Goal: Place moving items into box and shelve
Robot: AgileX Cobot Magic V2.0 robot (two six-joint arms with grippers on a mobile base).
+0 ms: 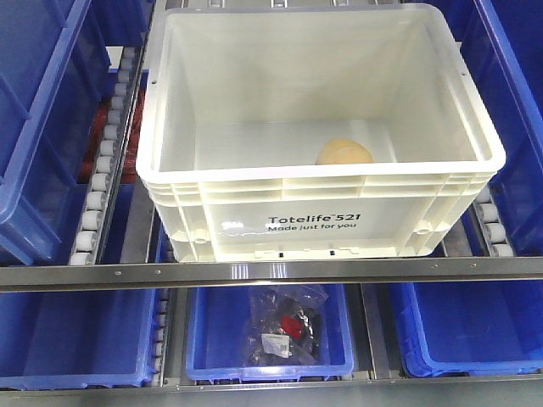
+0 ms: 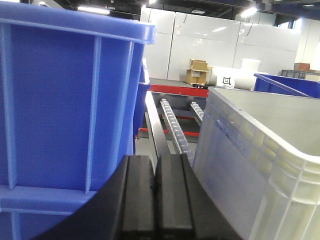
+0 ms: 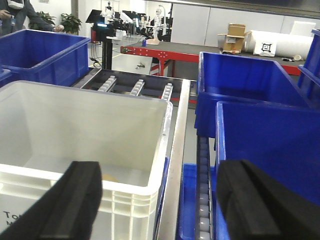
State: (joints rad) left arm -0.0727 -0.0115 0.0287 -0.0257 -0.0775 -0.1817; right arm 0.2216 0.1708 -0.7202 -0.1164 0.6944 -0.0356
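Sitting on roller shelf: white tote (image 1: 322,203), bun (image 1: 344,153) inside on floor. Left hand (image 2: 156,200) fingers pressed together, empty, between blue bin (image 2: 65,100) and tote. Right hand (image 3: 160,200) wide apart, empty, level at tote's right rim.

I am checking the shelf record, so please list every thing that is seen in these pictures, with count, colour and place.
tote: one, white, on the roller shelf, centre
bun: one, pale tan, inside the tote, on its floor near the front wall
blue bins: several, blue, on both sides of the tote and on the shelf below
packaged items: a small pile, mixed colours, in the lower middle bin
rollers: rows, pale, beside and behind the tote
cardboard boxes: a few, brown, far background
left fingers: black, closed together, between a blue bin and the tote
right fingers: black, spread apart, holding nothing
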